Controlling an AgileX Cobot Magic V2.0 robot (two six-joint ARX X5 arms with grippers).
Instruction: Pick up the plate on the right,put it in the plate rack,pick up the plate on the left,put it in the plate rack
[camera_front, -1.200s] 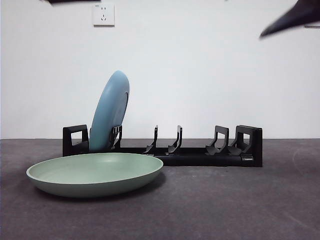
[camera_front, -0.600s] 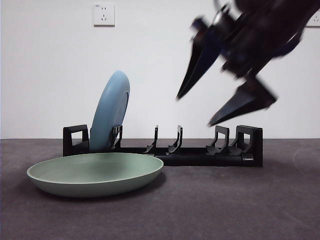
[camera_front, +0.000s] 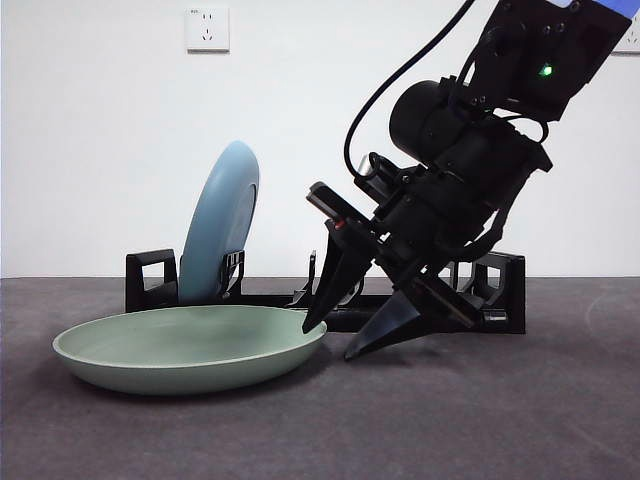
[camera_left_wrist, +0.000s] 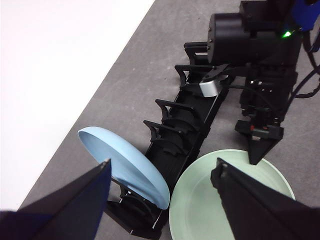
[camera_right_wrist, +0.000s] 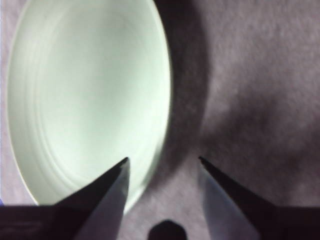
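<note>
We see the right pincer (camera_front: 336, 338) low at the right rim of the green plate (camera_front: 190, 345), its two black jaws spread apart, one tip over the plate's edge and the other just outside it above the surface (camera_front: 480, 420); it grips nothing. The green plate lies flat on the dark grey surface, in front of the plate rack (camera_front: 400, 300). The blue plate (camera_front: 220, 220) stands on edge in the rack, leaning between the prongs near one blocky end. Our left pincer (camera_left_wrist: 160, 192) hangs high above the rack and both plates, released and empty, with its jaws wide. A white socket (camera_front: 207, 29) sits on the wall behind.
</note>
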